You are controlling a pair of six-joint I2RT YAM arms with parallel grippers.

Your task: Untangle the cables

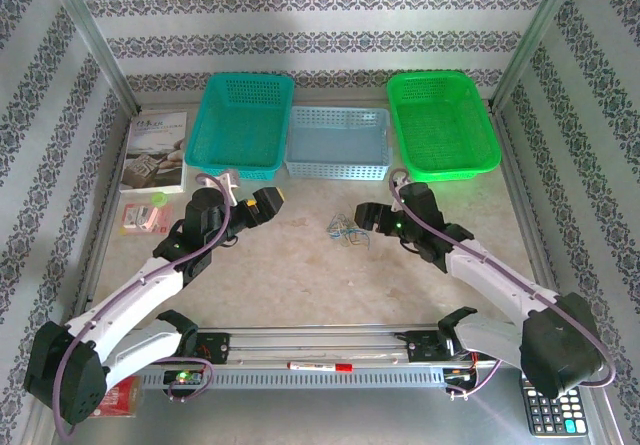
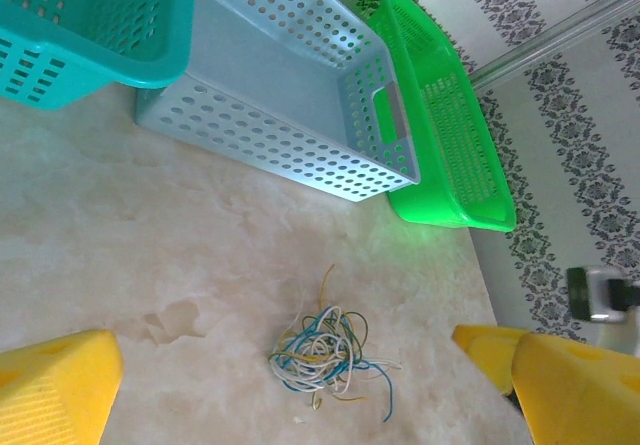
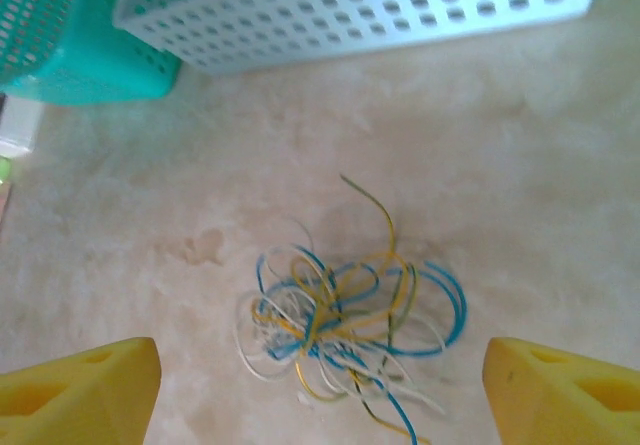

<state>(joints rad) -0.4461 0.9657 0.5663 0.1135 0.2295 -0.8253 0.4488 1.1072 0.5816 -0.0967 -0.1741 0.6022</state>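
Since the cables [image 1: 347,231] sit knotted on the surface just short of the pale blue basket [image 1: 337,171], right ahead of the open right end effector [image 1: 365,215] (the left end effector [image 1: 268,203] is open too), it should probably pinch one loose outer strand, not the whole clump.

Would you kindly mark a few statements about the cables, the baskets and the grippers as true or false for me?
1. The cables lie in one tangled bunch on the table. True.
2. The green basket stands right of the pale blue basket. True.
3. The cables sit inside the pale blue basket. False: they lie on the table, on the arms' side of it.
4. The right gripper is shut on the cables. False: its jaws stand open and hold nothing.
5. The left gripper is open and empty. True.
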